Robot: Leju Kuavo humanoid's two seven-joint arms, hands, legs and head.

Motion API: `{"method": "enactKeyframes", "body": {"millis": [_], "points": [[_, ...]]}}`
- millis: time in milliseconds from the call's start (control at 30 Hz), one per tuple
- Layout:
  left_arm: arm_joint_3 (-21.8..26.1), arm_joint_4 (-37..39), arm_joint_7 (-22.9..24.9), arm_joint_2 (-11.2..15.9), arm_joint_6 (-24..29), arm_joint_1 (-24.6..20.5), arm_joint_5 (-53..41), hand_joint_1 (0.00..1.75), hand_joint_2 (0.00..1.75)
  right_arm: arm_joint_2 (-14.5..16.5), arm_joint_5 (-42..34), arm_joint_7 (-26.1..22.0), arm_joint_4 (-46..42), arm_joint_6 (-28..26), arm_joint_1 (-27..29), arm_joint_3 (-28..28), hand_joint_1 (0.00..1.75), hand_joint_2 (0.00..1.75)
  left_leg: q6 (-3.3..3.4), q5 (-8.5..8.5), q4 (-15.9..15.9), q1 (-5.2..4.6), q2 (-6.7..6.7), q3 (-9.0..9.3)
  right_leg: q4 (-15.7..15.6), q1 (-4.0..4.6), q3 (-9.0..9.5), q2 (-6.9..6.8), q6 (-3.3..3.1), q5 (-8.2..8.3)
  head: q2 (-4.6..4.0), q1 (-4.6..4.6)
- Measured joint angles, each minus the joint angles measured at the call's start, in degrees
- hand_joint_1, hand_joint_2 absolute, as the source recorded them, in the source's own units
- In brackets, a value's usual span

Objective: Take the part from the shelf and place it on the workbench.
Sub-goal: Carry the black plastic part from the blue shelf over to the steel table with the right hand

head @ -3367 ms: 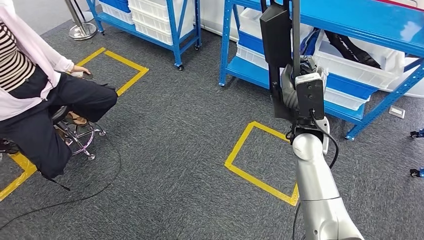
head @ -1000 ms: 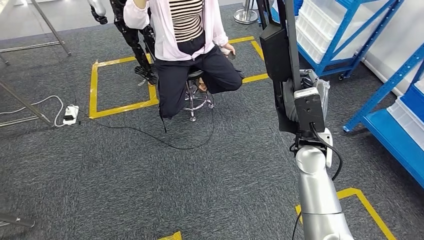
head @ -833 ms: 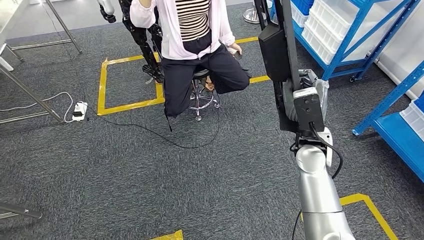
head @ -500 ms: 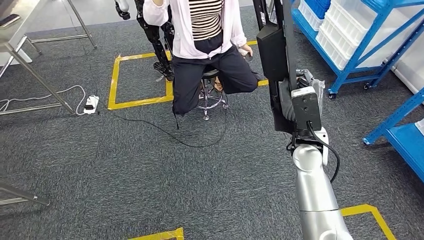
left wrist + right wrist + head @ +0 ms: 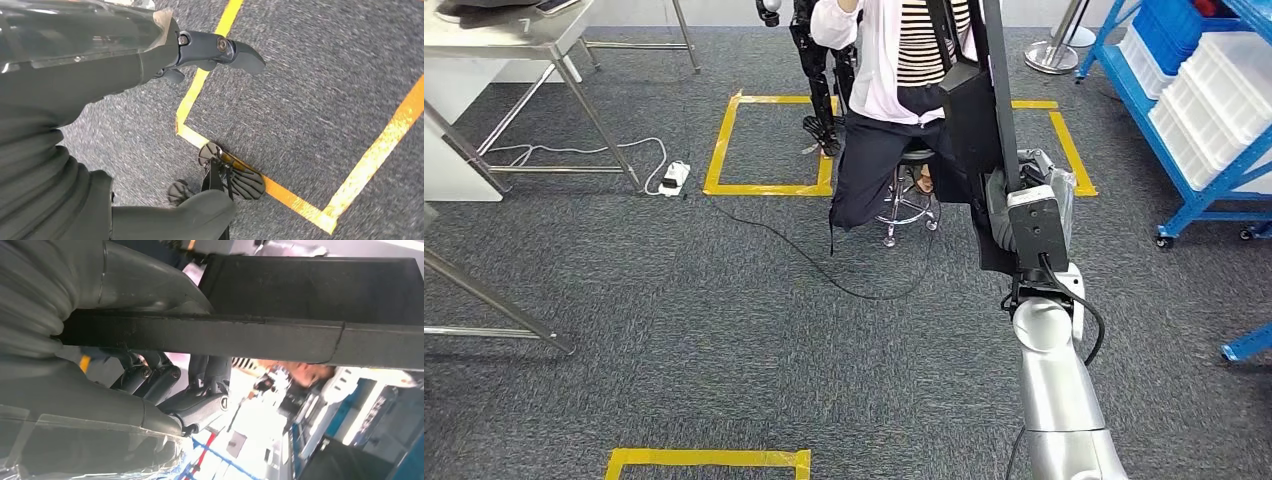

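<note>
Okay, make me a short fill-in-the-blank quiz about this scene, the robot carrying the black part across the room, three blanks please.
1. The long black part is held upright by the robot's ____ hand.
2. The person in the striped top is sitting on a ____.
3. The squares marked on the grey carpet are made of ____ tape.

Missing words: right; stool; yellow

Part (image 5: 972, 110): long black piece, flat rectangular body joined to slim square bar, matte. Held upright in right hand (image 5: 1022, 185), rising past picture's top edge. Right wrist view: bar (image 5: 250, 340) crosses palm, fingers (image 5: 165, 377) wrapped around it.

Workbench tabletop (image 5: 504, 22): steel, far left corner, well apart from part.
</note>
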Motion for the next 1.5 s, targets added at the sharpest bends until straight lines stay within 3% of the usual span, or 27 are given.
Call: {"method": "enactKeyframes", "body": {"millis": [67, 100, 167, 200, 267, 333, 400, 433, 500, 567, 633, 700, 767, 833, 900, 933, 967, 1033, 1067, 1133, 1200, 1233, 1300, 1333, 1400, 1433, 1500], "points": [[0.0, 0.0, -0.1, 0.1, 0.0, 0.0, -0.1, 0.0, 1.75, 0.0, -0.3, 0.0, -0.2, 0.0, 0.1, -0.1, 1.75, 1.75, -0.83, -0.4, 0.9, 0.12, -1.32, -0.47, -6.8, -0.45, 3.12, 1.43, 0.53, 2.42, 0.0, 0.14], [0.0, 0.0, -0.2, 0.2, 0.0, 0.0, -0.2, 0.0, 1.75, 0.0, -0.6, 0.0, -0.3, 0.0, 0.2, -0.2, 1.75, 1.75, -1.24, -0.49, 1.1, 0.14, -1.82, -0.77, -8.1, -0.43, 3.76, 1.79, 0.22, 2.79, 0.0, 0.19], [0.0, 0.0, -0.3, 0.2, 0.0, 0.2, -0.4, 0.0, 1.75, 0.1, -0.8, 0.0, -0.5, 0.0, 0.3, -0.4, 1.75, 1.75, -1.92, -0.33, 1.1, 0.33, -2.58, -1.22, -8.3, -0.14, 3.9, 1.12, -0.83, 2.93, 0.0, 0.21], [0.1, 0.0, -0.3, 0.1, 0.0, 0.4, -0.4, 0.0, 1.75, 0.2, -0.8, 0.0, -0.5, 0.0, 0.3, -0.5, 1.75, 1.75, -2.19, -0.36, 1.2, 0.42, -2.17, -1.37, -8.4, -0.12, 3.93, 0.73, -1.24, 3.08, 0.0, 0.2], [0.1, 0.0, -0.3, 0.1, 0.0, 0.5, -0.5, 0.0, 1.75, 0.3, -0.9, 0.0, -0.8, 0.0, 0.3, -0.6, 1.75, 1.75, -2.69, -2.11, 4.0, 0.38, 0.84, -2.72, -8.5, -0.15, 4.01, -0.13, -2.03, 3.25, 0.0, -0.2], [0.1, 0.1, -0.2, 0.1, 0.0, 0.3, -0.5, 0.0, 1.75, 0.4, -0.9, 0.0, -1.1, 0.0, 0.3, -0.8, 1.75, 1.75, -3.02, -5.87, 11.3, 0.34, 4.01, -6.21, -8.6, 0.19, 4.03, -1.18, -2.58, 3.13, 0.0, -0.63], [0.1, 0.1, -0.2, 0.0, 0.0, 0.3, -0.5, 0.0, 1.75, 0.3, -0.9, 0.0, -1.1, 0.0, 0.5, -0.9, 1.75, 1.75, -3.05, -8.13, 17.7, 0.43, 4.63, -9.54, -8.6, 0.57, 4.05, -2.42, -2.82, 2.96, 0.0, -0.64], [0.1, 0.1, -0.2, 0.0, 0.0, 0.3, -0.5, 0.0, 1.75, 0.3, -0.9, 0.0, -1.1, 0.0, 0.6, -1.0, 1.75, 1.75, -2.93, -7.78, 18.3, 0.44, 4.66, -9.9, -8.6, 0.72, 4.08, -3.04, -2.93, 2.88, 0.0, -0.66], [0.1, 0.1, -0.1, 0.0, 0.0, 0.4, -0.5, 0.0, 1.75, 0.3, -0.8, 0.0, -1.1, 0.0, 0.6, -1.0, 1.75, 1.75, -2.3, -4.37, 12.3, 0.23, 5.48, -6.8, -8.6, 1.0, 4.28, -4.28, -3.14, 2.7, 0.0, -0.64], [0.1, 0.1, -0.1, 0.0, 0.0, 0.2, -0.5, 0.0, 1.75, 0.3, -0.8, 0.0, -1.3, 0.0, 0.6, -1.0, 1.75, 1.75, -1.4, -1.74, 4.6, -0.51, 8.1, -2.61, -8.6, 1.33, 4.54, -5.38, -3.16, 2.44, 0.0, -0.58], [0.2, 0.1, -0.2, 0.1, 0.0, 0.0, -0.3, 0.0, 1.75, 0.3, -0.8, 0.0, -1.4, 0.1, 0.6, -1.1, 1.75, 1.75, -0.77, -1.4, 1.8, -1.21, 9.22, -1.3, -8.7, 1.5, 4.71, -6.43, -2.87, 2.21, 0.0, -0.61], [0.5, 0.1, -0.2, 0.2, -0.1, 0.0, -0.1, 0.0, 1.75, 0.3, -0.8, 0.0, -1.6, 0.2, 0.6, -1.2, 1.75, 1.75, -0.24, -1.03, 1.2, -1.17, 7.81, -1.04, -8.8, 1.56, 4.9, -7.32, -2.41, 1.96, 0.0, -0.68], [0.8, 0.1, -0.4, 0.2, -0.2, 0.1, 0.2, 0.0, 1.75, 0.2, -0.7, -0.1, -1.9, 0.4, 0.5, -1.2, 1.75, 1.75, 0.42, -0.39, 0.0, -0.79, 6.52, -0.17, -6.9, 1.54, 4.33, -5.35, -2.23, 0.76, 0.0, -0.59], [0.9, 0.0, -0.7, 0.2, -0.5, -0.2, 0.3, 0.0, 1.75, -0.2, -0.7, -0.1, -2.0, 0.6, 0.5, -1.3, 1.75, 1.75, 0.8, -0.03, -0.6, -0.52, 5.11, 0.3, -0.6, 1.28, 1.5, -2.11, -2.48, -1.9, 0.0, -0.31], [1.0, 0.0, -0.9, 0.2, -0.7, -0.4, 0.4, 0.0, 1.75, -0.5, -0.6, -0.1, -2.0, 0.7, 0.6, -1.3, 1.75, 1.75, 0.85, 0.0, -0.6, -0.45, 3.39, 0.29, 6.0, 0.97, -2.06, -1.01, -2.3, -3.91, 0.0, -0.1], [1.1, 0.0, -0.9, 0.2, -0.8, -0.4, 0.5, 0.0, 1.75, -0.6, -0.6, -0.1, -1.9, 0.8, 0.7, -1.3, 1.75, 1.75, 0.8, -0.02, -0.5, -0.41, 2.49, 0.28, 6.8, 0.77, -2.78, -0.92, -1.84, -3.74, 0.0, -0.08], [1.1, 0.0, -0.9, 0.2, -0.8, -0.3, 0.6, 0.0, 1.75, -0.7, -0.5, -0.1, -1.9, 0.9, 0.6, -1.3, 1.75, 1.75, 0.69, -0.07, -0.4, -0.33, 1.64, 0.3, 5.4, 0.54, -2.4, -0.84, -1.2, -2.61, 0.0, -0.06], [1.4, 0.0, -1.0, 0.2, -0.8, -0.3, 0.6, 0.0, 1.75, -0.7, -0.3, 0.0, -1.8, 0.9, 0.3, -1.3, 1.75, 1.75, 0.13, -0.42, 0.3, -0.06, 0.04, 0.15, -2.2, -0.16, 0.77, 0.51, 0.26, 0.97, 0.0, -0.02], [1.6, 0.0, -1.0, 0.2, -0.8, -0.3, 0.6, 0.0, 1.75, -0.7, -0.1, 0.1, -1.7, 0.9, 0.0, -1.2, 1.75, 1.75, -0.27, -0.66, 0.8, 0.0, -0.63, -0.12, -5.5, -0.34, 2.27, 1.36, 0.5, 2.22, 0.0, 0.04], [1.8, 0.0, -1.0, 0.3, -0.8, -0.3, 0.7, 0.0, 1.75, -0.6, 0.1, 0.2, -1.3, 0.9, -0.5, -1.1, 1.75, 1.75, -1.09, -0.82, 1.4, 0.02, -1.67, -0.86, -8.1, -0.26, 3.44, 2.21, -0.06, 2.91, 0.0, 0.07], [2.0, 0.1, -1.0, 0.3, -0.8, 0.0, 0.7, 0.0, 1.75, -0.5, 0.2, 0.2, -1.0, 0.9, -0.9, -1.0, 1.75, 1.75, -1.66, -0.68, 1.5, 0.14, -2.42, -1.33, -8.0, -0.07, 3.41, 1.2, -1.01, 3.07, 0.0, -0.02], [2.1, 0.1, -1.0, 0.3, -0.8, 0.2, 0.7, 0.0, 1.75, -0.4, 0.2, 0.2, -0.9, 0.9, -1.1, -1.0, 1.75, 1.75, -1.88, -0.93, 1.8, 0.14, -1.85, -1.56, -8.1, -0.14, 3.45, 0.73, -1.35, 3.15, 0.0, -0.09], [2.2, 0.1, -1.0, 0.3, -0.8, 0.2, 0.7, 0.0, 1.75, -0.2, 0.2, 0.2, -0.8, 0.9, -1.5, -0.9, 1.75, 1.75, -2.38, -3.09, 5.6, 0.13, 1.07, -3.36, -8.3, -0.25, 3.63, -0.37, -2.18, 3.17, 0.0, -0.54], [2.3, 0.1, -1.0, 0.3, -0.8, 0.2, 0.7, 0.0, 1.75, -0.2, 0.2, 0.2, -0.8, 0.9, -1.6, -0.9, 1.75, 1.75, -2.6, -4.85, 9.1, 0.11, 2.88, -5.1, -8.3, -0.04, 3.69, -0.98, -2.52, 3.07, 0.0, -0.75], [2.4, 0.1, -1.0, 0.3, -0.9, 0.1, 0.7, 0.0, 1.75, -0.2, 0.2, 0.2, -0.6, 0.9, -1.6, -0.9, 1.75, 1.75, -2.86, -7.68, 16.4, 0.25, 4.4, -8.93, -8.3, 0.3, 3.73, -2.36, -2.92, 2.88, 0.0, -0.96], [2.4, 0.1, -1.0, 0.2, -0.9, 0.1, 0.7, 0.0, 1.75, -0.2, 0.2, 0.2, -0.5, 0.9, -1.6, -0.9, 1.75, 1.75, -2.86, -7.84, 18.0, 0.27, 4.6, -9.93, -8.3, 0.42, 3.75, -3.05, -3.04, 2.79, 0.0, -0.97], [2.5, 0.1, -1.0, 0.2, -0.9, 0.2, 0.7, 0.0, 1.75, -0.2, 0.2, 0.2, -0.3, 0.9, -1.7, -0.9, 1.75, 1.75, -2.54, -5.09, 14.3, 0.21, 5.04, -8.25, -8.3, 0.62, 3.9, -4.38, -3.23, 2.62, 0.0, -0.97]]}}
